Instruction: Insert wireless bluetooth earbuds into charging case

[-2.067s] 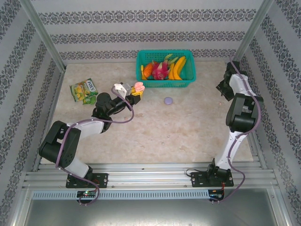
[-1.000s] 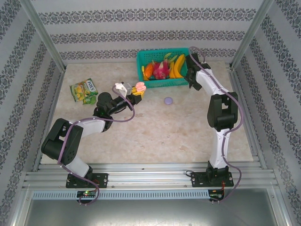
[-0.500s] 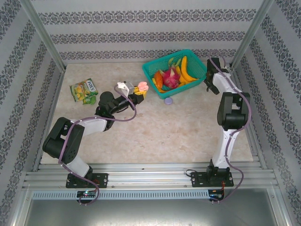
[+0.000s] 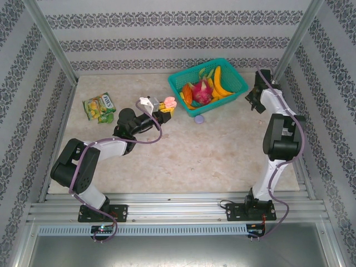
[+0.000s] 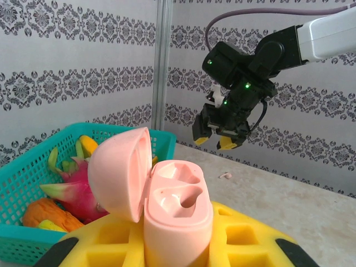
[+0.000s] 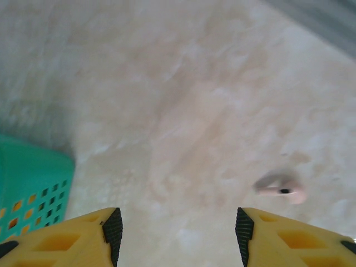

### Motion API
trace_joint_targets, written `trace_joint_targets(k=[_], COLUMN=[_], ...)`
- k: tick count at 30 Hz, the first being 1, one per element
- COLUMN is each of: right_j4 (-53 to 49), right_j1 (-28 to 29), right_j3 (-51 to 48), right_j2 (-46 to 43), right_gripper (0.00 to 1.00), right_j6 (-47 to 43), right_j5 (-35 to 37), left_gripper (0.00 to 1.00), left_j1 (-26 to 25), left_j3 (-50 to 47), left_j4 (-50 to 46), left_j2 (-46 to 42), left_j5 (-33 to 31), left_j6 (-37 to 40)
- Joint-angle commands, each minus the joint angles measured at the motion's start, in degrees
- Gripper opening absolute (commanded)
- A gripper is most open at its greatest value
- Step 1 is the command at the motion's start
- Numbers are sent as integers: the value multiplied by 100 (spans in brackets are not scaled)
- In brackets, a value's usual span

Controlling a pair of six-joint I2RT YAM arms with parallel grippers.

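- Your left tool (image 4: 165,107) is clamped on the pink charging case (image 5: 179,214). It holds the case upright above the worktop (image 4: 194,156), with the lid (image 5: 118,173) swung open and both moulded sockets empty.
- Your right tool (image 6: 177,229) hangs with its fingers wide apart and nothing between them. It is over bare worktop just right of the teal basket (image 5: 25,167).
- A pink earbud (image 6: 282,191) lies on the worktop below your right tool, a little off to one side and well apart from the case.
- A round purple case (image 4: 199,118) sits just beside the basket's near corner.
- The basket holds a dragon fruit (image 5: 78,192) and bananas (image 4: 219,82).
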Motion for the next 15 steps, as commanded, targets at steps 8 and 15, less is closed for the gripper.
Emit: trace_joint_targets(k=[8,15], right_j4=[-861,-1299], right_j1=[-498,-541], right_j3=[-17,482], right_j2=[284,582], right_gripper=[55,42], right_j6=[-486,-857], right_j5=[66,309], left_gripper=[0,0], left_j1=[-61,-62], left_j3=[96,137], left_j4=[-16,-15], left_j2=[-274,-251], left_j5=[76,68], left_j6=[89,86])
